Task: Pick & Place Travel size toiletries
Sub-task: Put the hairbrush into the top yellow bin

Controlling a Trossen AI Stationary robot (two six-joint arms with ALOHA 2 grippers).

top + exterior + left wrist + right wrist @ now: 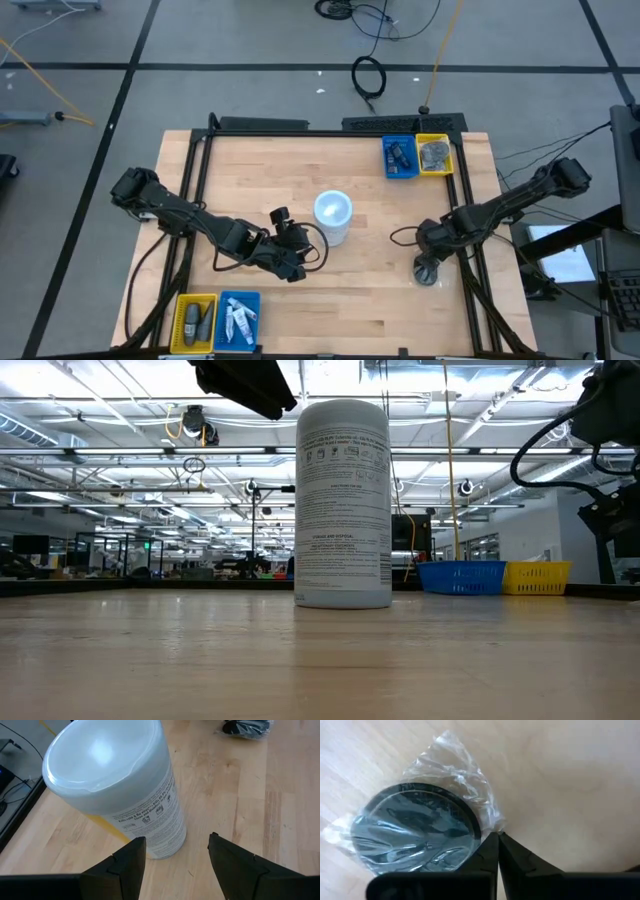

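A dark grey round disc (415, 837) sealed in clear plastic wrap shows in the right wrist view, and in the high view it is a dark spot (428, 272) near the table's right edge. My right gripper (497, 840) is right above it, shut on the wrap. My left gripper (175, 852) is open mid-table, just left of the white cylinder (333, 215), and touches nothing. More toiletries lie in the near-left trays: dark bottles (195, 320) in the yellow one and white tubes (238, 320) in the blue one. My right gripper pinches the clear wrap's loose crinkled edge (490, 827) beside the disc's rim, between its two fingertips. The fingers come from above, pointing down. Whether the disc is lifted or still lies on the table, I cannot tell.
The white cylinder (343, 500) stands upright mid-table. A blue tray (401, 157) and a yellow tray (434, 155) sit at the far right, with items in them. A yellow tray (180, 330) and a blue tray (222, 305) sit at the near-left edge. Bare wood lies between.
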